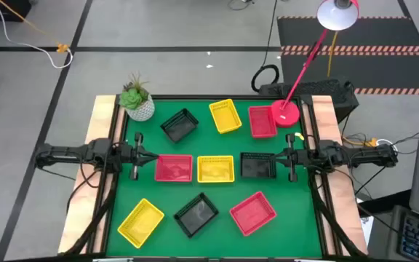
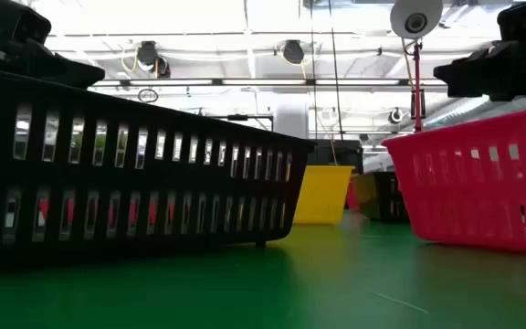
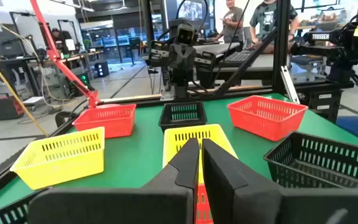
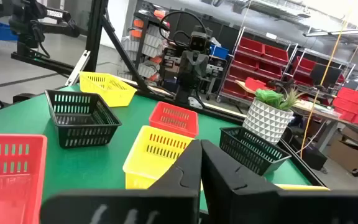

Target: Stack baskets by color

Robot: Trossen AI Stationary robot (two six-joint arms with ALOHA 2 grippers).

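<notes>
Nine baskets rest on their bottoms on the green table in three rows. Far row: black [image 1: 180, 126], yellow [image 1: 225, 116], red [image 1: 262, 121]. Middle row: red [image 1: 174, 168], yellow [image 1: 215, 169], black [image 1: 257, 166]. Near row: yellow [image 1: 141, 222], black [image 1: 197, 215], red [image 1: 253, 212]. My left gripper [image 1: 153, 157] hovers shut at the middle red basket's left end, which shows under its fingers [image 3: 188, 163]. My right gripper [image 1: 270, 158] hovers shut over the middle black basket's right end. In the right wrist view its fingers [image 4: 188, 165] point along the middle row.
A white plant pot [image 1: 139, 106] stands at the far left corner. A red lamp base [image 1: 285, 114] sits at the far right corner, its arm leaning off the table. Wooden rails [image 1: 102, 124] border both sides. People stand beyond the table [image 3: 232, 15].
</notes>
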